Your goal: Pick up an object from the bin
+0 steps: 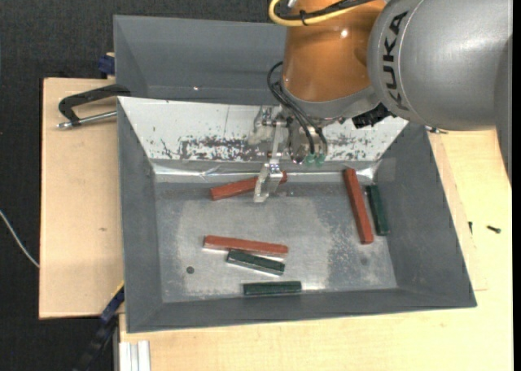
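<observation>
Red stick point(232, 191) lies flat at the back of the bin point(137, 223), along the foot of the rear wall. The jaws hang at its right end (wide or narrow, I cannot tell). Nearer the front, a second red stick point(244, 244) lies just beside a dark green stick point(256, 261).

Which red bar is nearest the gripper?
The red bar by the back wall: the gripper is at its right end. The mid-floor red bar and the right-hand red bar lie farther off.
</observation>
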`<state>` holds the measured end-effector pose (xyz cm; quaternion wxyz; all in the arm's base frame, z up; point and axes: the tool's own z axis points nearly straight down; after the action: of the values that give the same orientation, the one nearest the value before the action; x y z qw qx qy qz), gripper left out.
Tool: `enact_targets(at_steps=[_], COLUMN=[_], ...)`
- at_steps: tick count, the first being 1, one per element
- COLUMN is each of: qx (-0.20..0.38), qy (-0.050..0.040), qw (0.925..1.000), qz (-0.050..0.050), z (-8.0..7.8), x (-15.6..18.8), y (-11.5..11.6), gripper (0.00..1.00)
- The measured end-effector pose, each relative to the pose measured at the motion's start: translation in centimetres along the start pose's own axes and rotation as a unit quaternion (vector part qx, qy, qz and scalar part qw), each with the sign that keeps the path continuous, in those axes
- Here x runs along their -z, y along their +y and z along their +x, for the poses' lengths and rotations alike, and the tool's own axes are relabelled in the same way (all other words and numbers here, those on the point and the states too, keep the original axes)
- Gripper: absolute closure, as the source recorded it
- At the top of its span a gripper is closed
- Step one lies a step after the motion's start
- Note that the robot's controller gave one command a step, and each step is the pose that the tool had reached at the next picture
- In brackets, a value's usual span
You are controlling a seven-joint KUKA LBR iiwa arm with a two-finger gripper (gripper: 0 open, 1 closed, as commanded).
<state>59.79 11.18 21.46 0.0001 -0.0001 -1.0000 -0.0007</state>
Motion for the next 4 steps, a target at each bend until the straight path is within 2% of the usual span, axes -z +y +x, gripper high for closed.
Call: enact_targets(at_steps=[1,2,3,4], qx=[-0.013,-0.05,-0.015,-0.01], qy=[-0.0046,0.0003,-0.001,-0.0002], qw=[0.9999,0.9988,0.9999,0.9999], qz=[-0.001,0.0,0.0,0.0], z=[2.4,6.4,6.4,6.4], x=[-4.0,-8.0,-11.8,-12.7], y=[-1.0,0.2,0.2,0.0], gripper=[0.0,0.0,0.0,0.0])
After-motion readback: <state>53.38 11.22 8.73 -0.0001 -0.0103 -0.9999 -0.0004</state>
